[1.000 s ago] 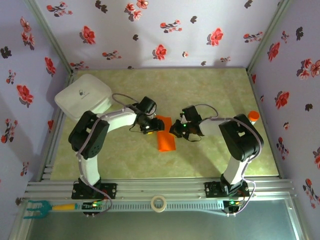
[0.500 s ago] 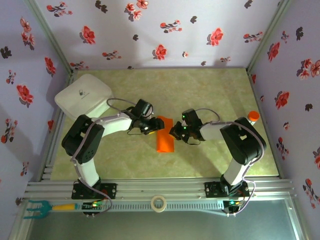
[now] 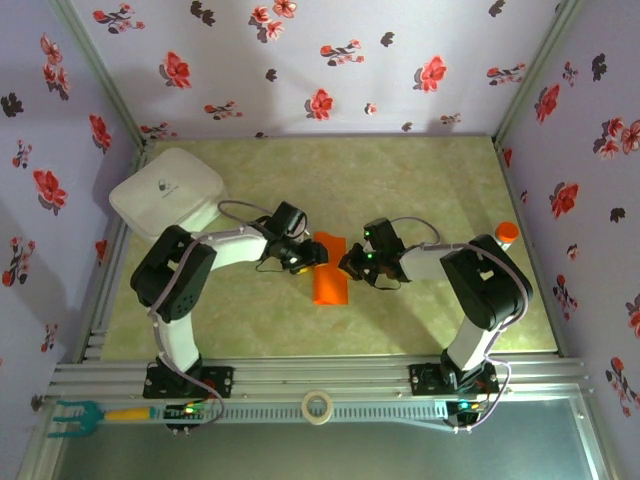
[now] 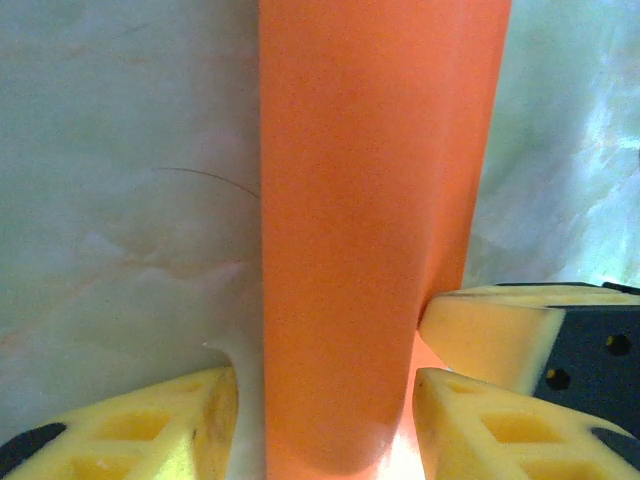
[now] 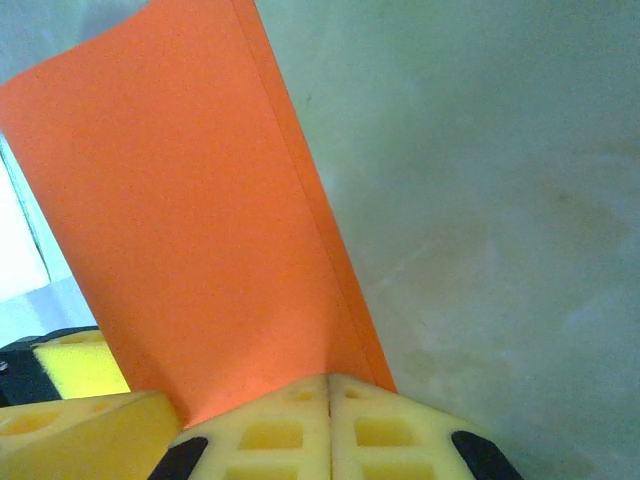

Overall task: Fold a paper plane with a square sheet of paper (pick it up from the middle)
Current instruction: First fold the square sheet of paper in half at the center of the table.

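Paper: thin bright orange sheet of paper (image 3: 331, 281), folded to a narrow oblong with a layered long edge. It sits mid-table on the pale marbled tabletop (image 3: 420, 180), between the two grippers.
Left gripper (image 3: 302, 257): at the paper's left long edge. Its yellow foam fingers (image 4: 150, 432) stand apart on either side of the strip, the right one touching its edge. Whether they press the paper I cannot tell.
Right gripper (image 5: 330, 388): clenched, foam fingers meeting and pinching the paper's edge.
Box: white rounded plastic box (image 3: 165, 192), at the table's far-left corner.
Bottle: small orange-capped bottle (image 3: 507, 233), at the table's right edge, well apart from the paper.
Tape: pale roll of tape (image 3: 318, 407), on the near rail between the arm bases.
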